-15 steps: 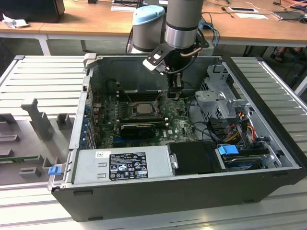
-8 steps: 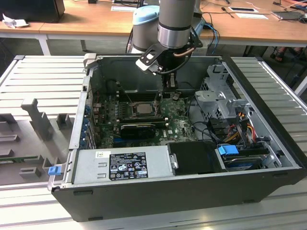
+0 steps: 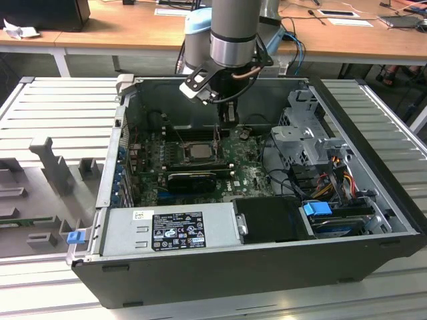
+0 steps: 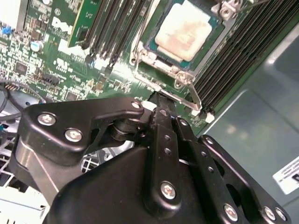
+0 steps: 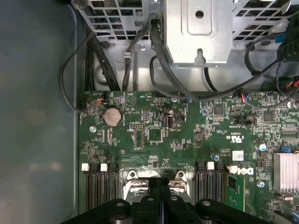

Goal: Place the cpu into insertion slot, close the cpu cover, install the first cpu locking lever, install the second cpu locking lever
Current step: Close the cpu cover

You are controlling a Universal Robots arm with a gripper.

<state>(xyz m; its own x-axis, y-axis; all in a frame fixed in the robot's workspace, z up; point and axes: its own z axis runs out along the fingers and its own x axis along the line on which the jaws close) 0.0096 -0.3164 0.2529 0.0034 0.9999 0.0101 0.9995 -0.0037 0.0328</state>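
The cpu [image 4: 181, 29], a square chip with a dull grey metal top, lies flat in the insertion slot [image 4: 184, 63] on the green board. In the exterior view the cpu [image 3: 198, 151] sits mid-case. The silvery cpu cover [image 4: 140, 46] stands raised at the socket's right side. A thin metal locking lever [image 4: 192, 95] runs along the socket's near side. My gripper [image 4: 161, 99] is shut with nothing between its fingers, its tip by the raised cpu cover beside the socket. In the exterior view the gripper [image 3: 225, 127] hangs low inside the case, just to the chip's right. The fingertips [image 5: 159, 183] stand pressed together.
Black memory slots [image 4: 107, 28] flank the socket on both sides. A metal drive cage [image 5: 201, 28] with black cables [image 5: 117, 65] stands beyond the board. A graphics card [image 3: 192, 179] and the power supply [image 3: 173, 227] lie nearer the case front.
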